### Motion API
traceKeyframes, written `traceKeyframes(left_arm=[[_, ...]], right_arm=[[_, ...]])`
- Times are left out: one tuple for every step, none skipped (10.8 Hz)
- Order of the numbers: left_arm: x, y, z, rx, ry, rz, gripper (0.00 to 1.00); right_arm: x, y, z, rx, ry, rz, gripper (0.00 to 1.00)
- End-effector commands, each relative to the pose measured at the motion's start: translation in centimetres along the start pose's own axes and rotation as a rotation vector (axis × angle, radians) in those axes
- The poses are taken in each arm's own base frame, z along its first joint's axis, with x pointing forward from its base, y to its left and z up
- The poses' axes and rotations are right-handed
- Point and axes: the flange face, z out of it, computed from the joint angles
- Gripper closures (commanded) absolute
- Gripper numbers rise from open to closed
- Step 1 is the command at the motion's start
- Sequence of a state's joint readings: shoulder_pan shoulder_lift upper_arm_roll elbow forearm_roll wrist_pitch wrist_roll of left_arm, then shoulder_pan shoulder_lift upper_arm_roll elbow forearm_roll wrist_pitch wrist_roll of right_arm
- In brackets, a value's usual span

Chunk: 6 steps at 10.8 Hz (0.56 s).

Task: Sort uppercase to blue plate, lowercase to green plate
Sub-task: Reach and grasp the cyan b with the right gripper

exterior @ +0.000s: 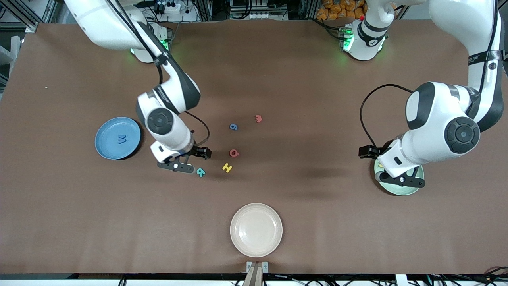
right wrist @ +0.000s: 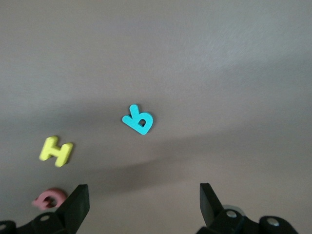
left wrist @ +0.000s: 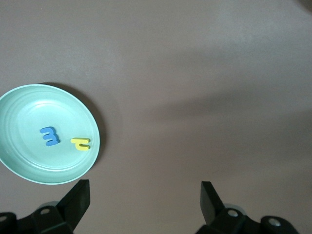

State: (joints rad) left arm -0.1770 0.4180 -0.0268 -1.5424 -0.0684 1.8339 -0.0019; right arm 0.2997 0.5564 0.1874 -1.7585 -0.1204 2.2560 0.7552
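Beige plate (exterior: 256,229) empty, near table's (exterior: 317,222) front edge, midway along.

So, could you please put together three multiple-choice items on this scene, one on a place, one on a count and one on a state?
1. Where does the blue M lie?
A. on the blue plate
B. on the beige plate
C. on the bare table

2. How many letters lie on the green plate?
A. none
B. two
C. four

3. How does the right gripper stand?
A. shut on the yellow H
B. shut on the teal R
C. fingers open, holding nothing, over the teal R

Key: 1 A, the front view shows the M inside the blue rim. 2 B, the left wrist view shows a blue letter and a yellow letter there. 3 C, the right wrist view shows both fingers apart, with the R lying free on the table.
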Motion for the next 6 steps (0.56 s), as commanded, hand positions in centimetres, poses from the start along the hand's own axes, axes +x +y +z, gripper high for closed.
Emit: traceKeyframes(left_arm=[[-1.1,-0.8,0.1,0.014,-0.023,-0.028,0.0],[-1.0,-0.8,0.2,0.015,-0.024,-0.029,0.0],[-1.1,-0.9,0.3,0.017,-0.027,-0.03,0.0],[-1.1,-1.0,0.4,0.018,-0.029,-0.03,0.0],[-1.1,-1.0,0.4,0.017,-0.029,-0.03,0.0],[-1.1,-1.0,0.5,0.017,-0.03,-0.03,0.0]], right_arm=[[1.4,-1.6,1.9,0.005,0.026,0.075,0.0],[2.4,-1.6,2.8,0.004,0.05,0.088,0.0],[3.0,-1.4,3.7,0.004,0.067,0.096,0.0],[3.5,-1.5,4.3,0.008,0.067,0.101,0.0],[3.7,-1.6,5.0,0.005,0.066,0.103,0.0],[4.2,-1.2,5.7,0.005,0.073,0.111,0.0]])
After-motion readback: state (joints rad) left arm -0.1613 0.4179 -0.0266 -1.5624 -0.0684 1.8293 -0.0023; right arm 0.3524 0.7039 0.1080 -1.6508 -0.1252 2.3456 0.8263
